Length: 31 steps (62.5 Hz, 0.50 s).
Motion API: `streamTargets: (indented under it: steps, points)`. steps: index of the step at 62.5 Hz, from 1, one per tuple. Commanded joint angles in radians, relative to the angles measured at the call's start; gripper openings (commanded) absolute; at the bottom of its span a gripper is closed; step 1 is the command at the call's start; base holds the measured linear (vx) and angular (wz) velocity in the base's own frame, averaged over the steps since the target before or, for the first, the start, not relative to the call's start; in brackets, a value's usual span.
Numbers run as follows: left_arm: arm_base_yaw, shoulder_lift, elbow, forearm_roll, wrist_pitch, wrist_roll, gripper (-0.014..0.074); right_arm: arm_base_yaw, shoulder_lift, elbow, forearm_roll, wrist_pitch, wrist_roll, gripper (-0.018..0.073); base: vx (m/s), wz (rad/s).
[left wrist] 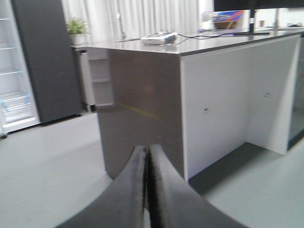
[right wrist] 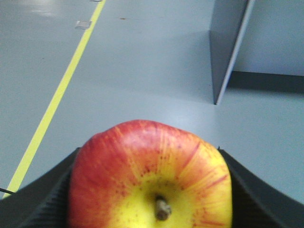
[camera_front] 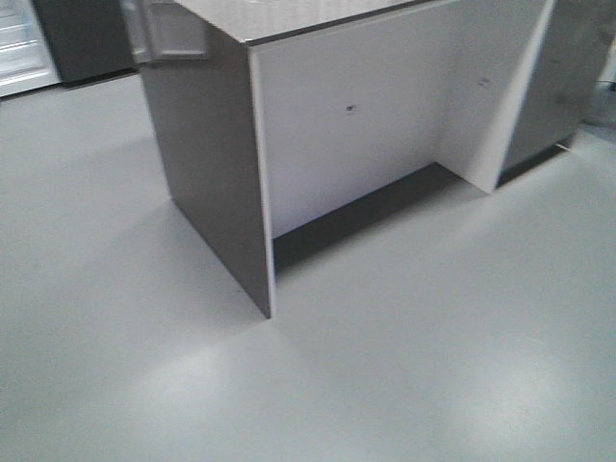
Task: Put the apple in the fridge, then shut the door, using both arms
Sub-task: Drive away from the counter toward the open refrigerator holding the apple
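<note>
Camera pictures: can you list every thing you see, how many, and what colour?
Apple: one, red with yellow round the stem, bottom of the right wrist view.
Fridge: one, dark grey, white shelves showing, far left of the left wrist view.
Counter: one, grey top, dark side, white front, middle of the front view.
Plant: one, green, behind the counter.
Stripe: one, yellow, on the floor, left of the apple.
Left gripper: one, black, shut, empty.
Right gripper: one, black, shut on the apple.

Dark grey fingers [left wrist: 124, 197] — curved, ribbed pads [right wrist: 45, 206]
</note>
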Motion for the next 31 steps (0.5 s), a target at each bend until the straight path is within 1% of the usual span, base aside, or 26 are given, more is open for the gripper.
streamTargets:
  steps: [1,31]
  points:
    - [0.000,-0.016,0.021,-0.002,-0.070,-0.008,-0.0006,0.001,0.013,-0.027,0.018,-0.067,-0.008,0.0356,0.02,0.48]
    - [0.000,-0.016,0.021,-0.002,-0.070,-0.008,-0.0006,0.001,0.013,-0.027,0.018,-0.066,-0.008,0.0356,0.05,0.48]
